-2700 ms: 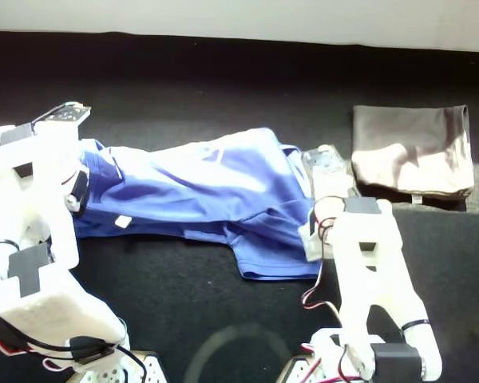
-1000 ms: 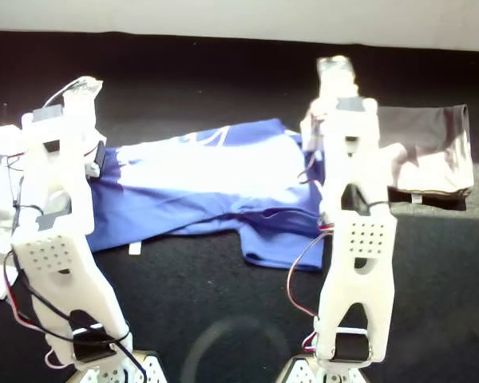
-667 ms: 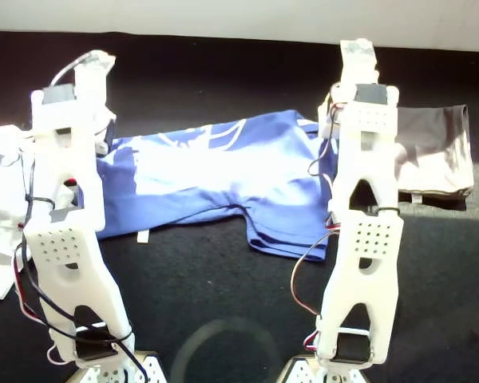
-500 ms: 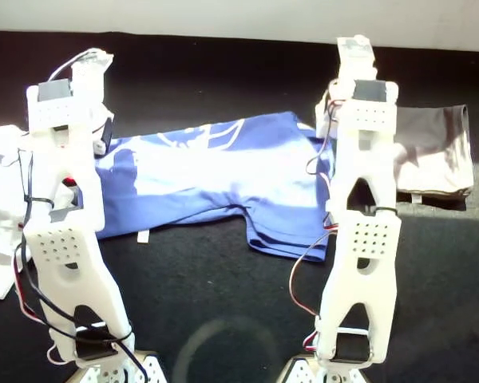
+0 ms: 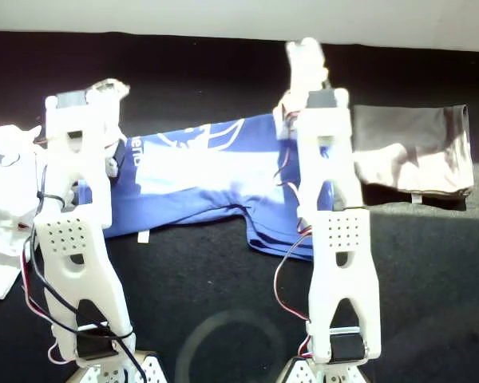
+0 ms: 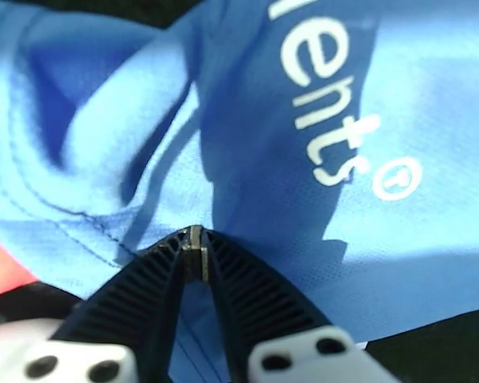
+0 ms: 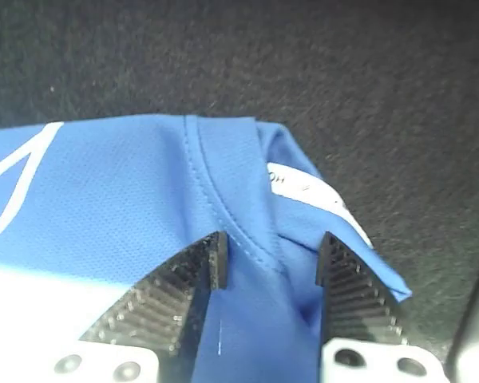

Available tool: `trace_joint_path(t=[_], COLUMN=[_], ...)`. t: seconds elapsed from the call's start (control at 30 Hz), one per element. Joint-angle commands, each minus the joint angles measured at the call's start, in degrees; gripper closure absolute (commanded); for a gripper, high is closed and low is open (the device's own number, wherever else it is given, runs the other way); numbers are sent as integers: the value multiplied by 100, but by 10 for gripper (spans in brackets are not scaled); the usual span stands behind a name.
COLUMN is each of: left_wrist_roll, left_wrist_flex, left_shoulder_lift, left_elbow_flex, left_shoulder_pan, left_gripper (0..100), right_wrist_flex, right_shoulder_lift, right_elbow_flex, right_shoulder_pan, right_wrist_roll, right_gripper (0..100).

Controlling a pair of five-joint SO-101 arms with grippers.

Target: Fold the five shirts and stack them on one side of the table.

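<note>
As I read the high view from its left edge, a heap of white cloth [image 5: 1, 199] sits at the middle left of the frame on the black table [image 5: 223, 311]. Just right of it, the left arm [image 5: 73, 239] runs from the lower left corner up to the upper left. There the left gripper [image 5: 112, 89] hangs over the left end of the blue shirt [image 5: 199, 167].

On my left wrist feed that claw [image 6: 193, 254] is clenched. Its two ribbed fingers meet tip to tip on a pinched fold of the blue shirt [image 6: 319, 120], close to a stitched hem and some white lettering.

The shirt lies spread crosswise through the middle of the high frame, wrinkled, with one sleeve pointing toward the lower centre.

The right arm [image 5: 335, 239] climbs from the bottom, right of centre, and covers the shirt's right end. The right gripper [image 5: 306, 57] sits at the top centre of the frame.

On my right wrist feed this claw [image 7: 271, 255] is released. Its jaws stand apart on either side of a stitched edge of the blue shirt [image 7: 104, 199], and a white label [image 7: 303, 191] shows just beyond them. I cannot tell whether the fingers touch the cloth.

At the upper right of the high frame, a folded grey shirt [image 5: 415, 152] lies flat, just beside the right arm and apart from the blue one.
</note>
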Motion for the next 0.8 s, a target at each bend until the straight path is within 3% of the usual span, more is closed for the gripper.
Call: trace_joint_path(t=[0.0, 0.13, 0.37, 0.53, 0.77], left_wrist_roll=[35, 35, 35, 35, 35], left_wrist_flex=[-44, -9, 0, 0, -9], left_shoulder_lift=[321, 418, 418, 426, 426], left_elbow_flex=[-154, -400, -400, -400, -391], left_shoulder_pan=[48, 31, 31, 31, 31], left_gripper=[990, 990, 990, 990, 990], right_wrist_flex=[189, 347, 980, 1736, 2299], right_shoulder_lift=[-22, -180, -514, -541, -558], right_elbow_flex=[-22, -154, -787, -1007, -1859], right_shoulder_pan=[-189, -277, -585, -681, -488], right_wrist_roll=[9, 18, 255, 695, 985], right_gripper=[881, 996, 972, 872, 865])
